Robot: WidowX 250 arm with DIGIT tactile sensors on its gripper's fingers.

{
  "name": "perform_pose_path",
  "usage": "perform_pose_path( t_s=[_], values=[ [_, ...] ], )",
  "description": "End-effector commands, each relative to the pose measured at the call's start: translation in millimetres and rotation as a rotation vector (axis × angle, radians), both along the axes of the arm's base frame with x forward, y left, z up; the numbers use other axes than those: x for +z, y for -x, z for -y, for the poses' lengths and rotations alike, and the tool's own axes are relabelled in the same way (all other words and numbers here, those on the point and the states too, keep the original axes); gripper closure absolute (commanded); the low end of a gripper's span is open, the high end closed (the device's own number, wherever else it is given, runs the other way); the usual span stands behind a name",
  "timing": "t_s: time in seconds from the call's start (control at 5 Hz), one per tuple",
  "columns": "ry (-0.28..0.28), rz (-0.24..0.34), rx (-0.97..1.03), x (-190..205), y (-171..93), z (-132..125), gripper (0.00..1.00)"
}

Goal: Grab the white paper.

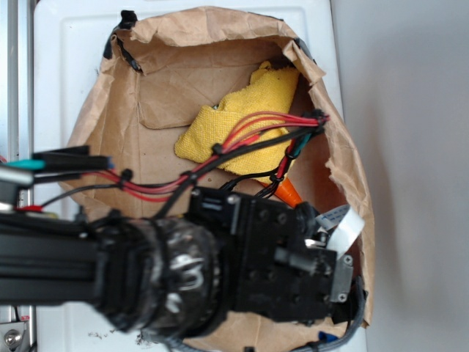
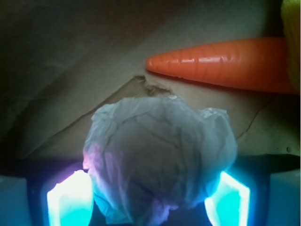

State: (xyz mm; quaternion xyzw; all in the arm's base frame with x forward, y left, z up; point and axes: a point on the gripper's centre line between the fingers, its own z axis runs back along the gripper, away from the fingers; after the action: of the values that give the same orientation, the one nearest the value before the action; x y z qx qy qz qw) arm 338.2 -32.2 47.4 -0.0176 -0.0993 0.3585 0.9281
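white paper sits on the floor of the brown paper bag, right between my gripper fingers in the wrist view. the two lit fingertips flank it low on either side, and the wad bulges past both. whether the pads are already pressing in, i cannot tell; the jaws stand apart about as wide as the ball, not clamped to nothing.

handling, as i judge it: a loose crumpled wad, very light, soft, springy. it should squash before it resists, so a firm close is needed, and nothing here can break. creased surface gives grip; slipping is unlikely. best hold is across its widest middle, as the fingers are lined up now.

bag contents: the paper, an orange carrot lying just beyond the paper and apart from it, and a yellow cloth deeper in the bag past the carrot. from the exterior view the arm covers the paper completely; only the carrot's tip shows beside the wrist.
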Motion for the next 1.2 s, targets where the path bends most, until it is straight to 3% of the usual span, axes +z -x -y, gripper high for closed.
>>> perform_pose_path(
  t_s=[0.0,0.4,0.8,1.0],
  values=[
    [-0.014,0.098,0.019,26.3,-6.4,-8.7,1.0],
    [0.033,0.116,0.03,65.3,12.7,-39.2,1.0],
    [0.068,0.03,0.039,93.8,26.3,-77.1,1.0],
    [0.047,0.051,-0.027,117.1,47.8,-74.6,1.0]
  ],
)
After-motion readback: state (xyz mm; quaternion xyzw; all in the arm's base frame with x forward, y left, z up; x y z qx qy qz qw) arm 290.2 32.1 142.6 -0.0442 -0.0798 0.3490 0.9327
